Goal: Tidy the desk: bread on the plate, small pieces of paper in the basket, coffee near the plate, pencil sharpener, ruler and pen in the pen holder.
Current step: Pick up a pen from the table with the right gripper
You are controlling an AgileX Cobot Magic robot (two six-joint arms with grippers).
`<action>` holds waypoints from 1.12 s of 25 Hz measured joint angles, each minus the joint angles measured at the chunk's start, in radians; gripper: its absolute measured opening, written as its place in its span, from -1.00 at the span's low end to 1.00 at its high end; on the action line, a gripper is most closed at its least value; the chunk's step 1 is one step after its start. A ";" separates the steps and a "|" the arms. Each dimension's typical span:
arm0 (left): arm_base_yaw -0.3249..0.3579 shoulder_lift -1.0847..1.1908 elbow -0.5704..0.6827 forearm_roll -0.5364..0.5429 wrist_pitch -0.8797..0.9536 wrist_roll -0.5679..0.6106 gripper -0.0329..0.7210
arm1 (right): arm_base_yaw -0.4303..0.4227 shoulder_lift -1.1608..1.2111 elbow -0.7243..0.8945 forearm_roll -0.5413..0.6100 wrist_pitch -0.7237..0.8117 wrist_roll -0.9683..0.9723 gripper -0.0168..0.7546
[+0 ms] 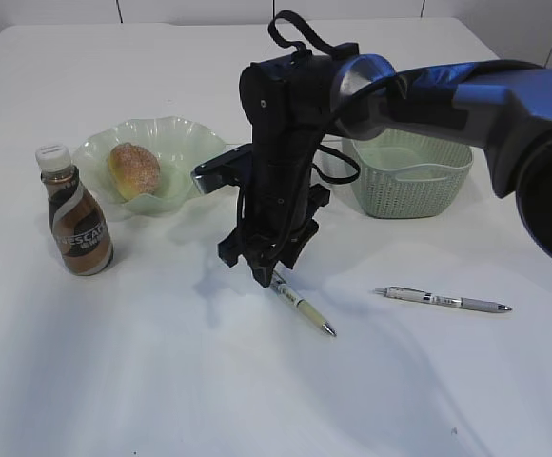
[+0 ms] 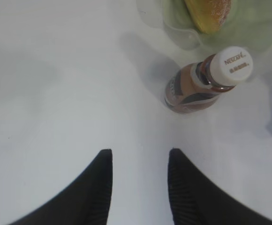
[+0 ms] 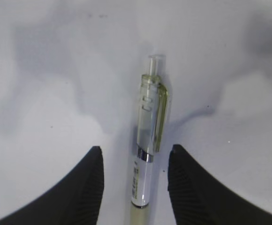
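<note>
Pen (image 3: 147,140) pickup is the step in hand: a pale pen is straddled by the open fingers of the right gripper (image 1: 266,271), low over the desk (image 1: 162,381), nothing yet clamped. Closing on the barrel is judged to be needed next. The right arm is reached in from the right, wrist pointed down. A second pen (image 1: 443,301) lies farther right. The left gripper (image 2: 139,187) is open and empty high above the desk, short of the coffee (image 2: 206,79) and the plate (image 1: 176,138) holding bread (image 1: 133,169). The basket (image 1: 409,176) sits far right.
</note>
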 joint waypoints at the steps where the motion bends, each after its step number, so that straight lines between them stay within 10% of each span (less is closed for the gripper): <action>1: 0.000 0.000 0.000 0.000 0.000 0.000 -0.18 | 0.000 0.001 0.000 -0.002 0.000 0.000 0.00; 28: 0.000 0.000 0.000 0.000 0.000 0.000 -0.18 | 0.000 0.017 0.000 -0.008 -0.024 -0.002 0.00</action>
